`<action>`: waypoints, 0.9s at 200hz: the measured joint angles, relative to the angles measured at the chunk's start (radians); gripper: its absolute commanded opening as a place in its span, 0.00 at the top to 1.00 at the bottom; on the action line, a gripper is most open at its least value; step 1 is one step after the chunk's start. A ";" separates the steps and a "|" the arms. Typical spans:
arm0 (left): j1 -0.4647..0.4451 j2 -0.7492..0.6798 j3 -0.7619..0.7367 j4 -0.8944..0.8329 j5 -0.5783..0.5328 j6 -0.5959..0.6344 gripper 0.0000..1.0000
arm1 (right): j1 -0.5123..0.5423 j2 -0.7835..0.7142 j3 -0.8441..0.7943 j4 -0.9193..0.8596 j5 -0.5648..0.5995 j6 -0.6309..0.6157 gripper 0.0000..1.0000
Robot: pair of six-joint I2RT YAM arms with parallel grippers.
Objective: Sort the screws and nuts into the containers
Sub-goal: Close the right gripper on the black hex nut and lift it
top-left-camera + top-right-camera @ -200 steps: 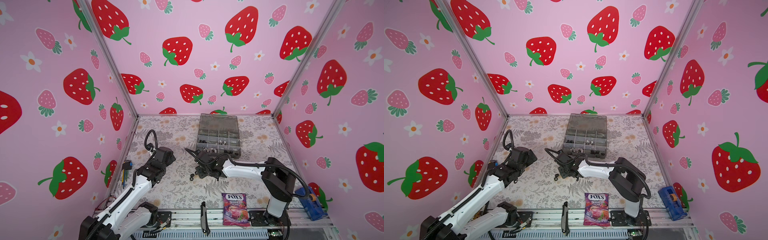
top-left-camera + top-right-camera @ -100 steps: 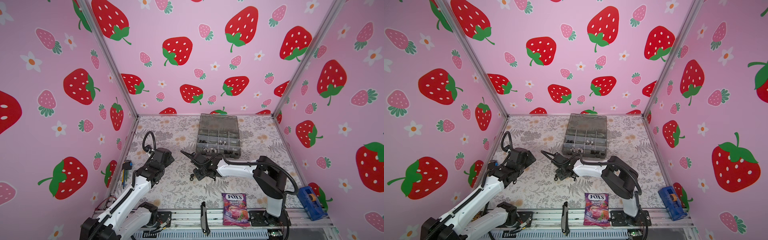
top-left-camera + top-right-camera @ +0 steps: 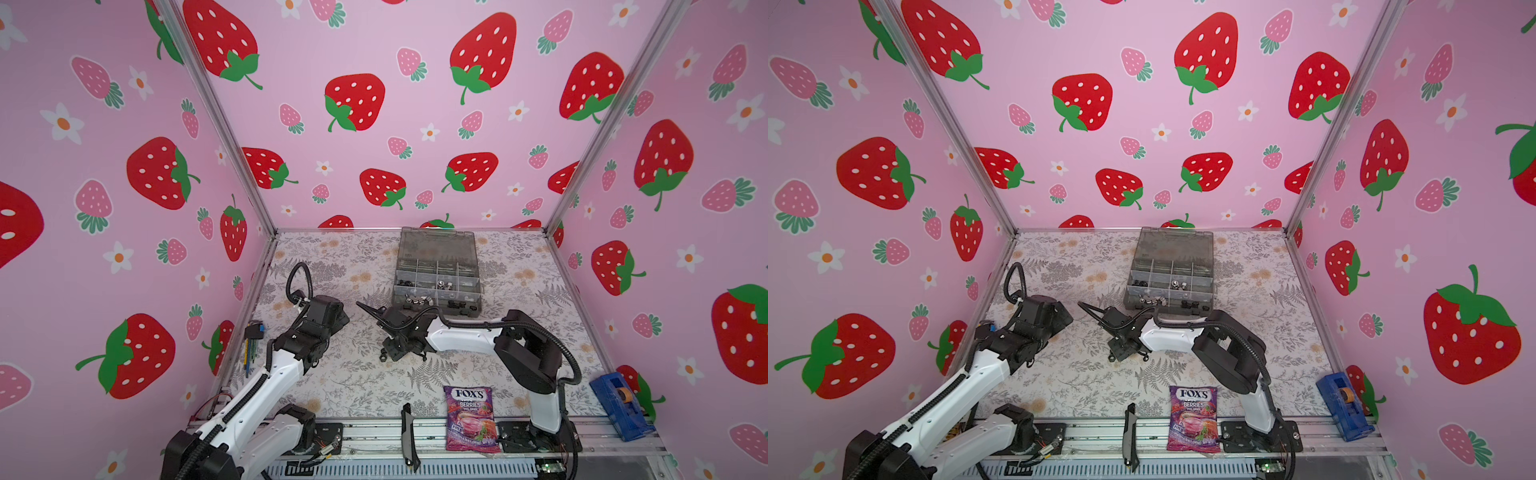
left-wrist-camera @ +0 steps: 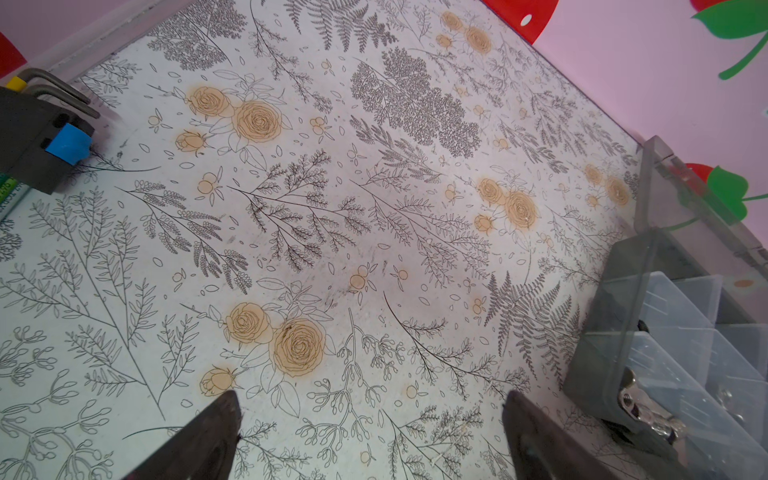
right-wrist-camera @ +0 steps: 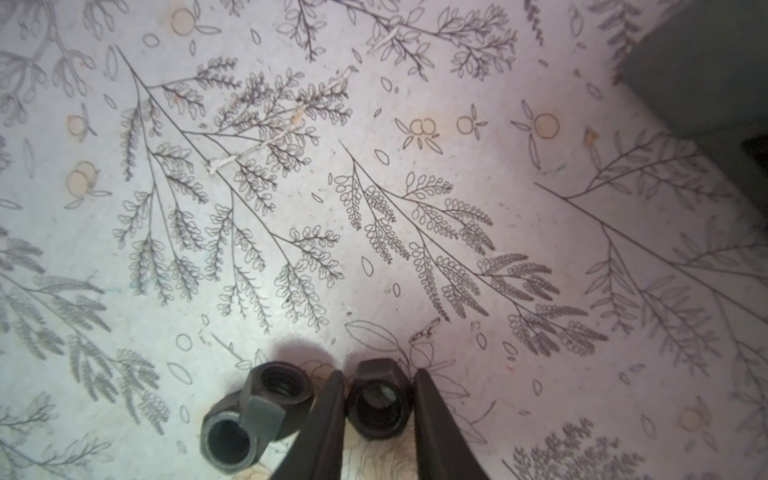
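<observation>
In the right wrist view my right gripper (image 5: 379, 372) is shut on a black hex nut (image 5: 380, 409), one finger pressed on each flank, low on the floral table. Two more black nuts (image 5: 253, 409) lie touching each other just outside one finger. In both top views this gripper (image 3: 392, 353) (image 3: 1121, 353) is down at the table's middle, in front of the grey organiser box (image 3: 436, 245) (image 3: 1173, 245), whose lid is open and whose containers hold small metal parts. My left gripper (image 4: 372, 419) hovers open over bare table, with the box (image 4: 602, 332) beside it. I cannot make out any screws.
A purple candy bag (image 3: 471, 417) and a black knife (image 3: 407, 432) lie at the front edge. A blue plastic box (image 3: 621, 405) sits at the front right. A hex key set (image 3: 251, 336) (image 4: 41, 137) lies by the left wall.
My right gripper has shifted slightly left and down to the table, and its jaws have narrowed onto the black nut. The left arm has barely moved and stays open.
</observation>
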 measured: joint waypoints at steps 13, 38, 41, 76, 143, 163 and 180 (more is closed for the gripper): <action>0.000 0.005 0.000 0.000 0.001 0.000 0.01 | 0.000 0.003 0.007 -0.008 0.002 0.001 0.77; 0.000 0.010 0.000 0.001 0.008 0.000 0.01 | 0.000 0.004 0.009 -0.013 0.005 0.001 0.86; 0.000 0.011 0.000 0.001 0.008 0.000 0.01 | 0.000 0.004 0.009 -0.013 0.005 0.001 0.87; 0.000 0.017 0.000 0.002 0.015 0.000 0.01 | -0.001 0.003 0.009 -0.013 0.007 0.002 0.98; 0.002 0.018 0.000 0.003 0.018 0.000 0.01 | -0.097 -0.122 -0.019 -0.044 0.025 0.017 0.99; 0.002 0.023 0.000 0.003 0.019 0.000 0.00 | -0.162 -0.188 -0.018 -0.034 0.034 0.016 0.99; 0.004 0.032 0.000 0.003 0.025 0.000 0.00 | -0.226 -0.225 -0.014 -0.024 0.040 0.015 0.99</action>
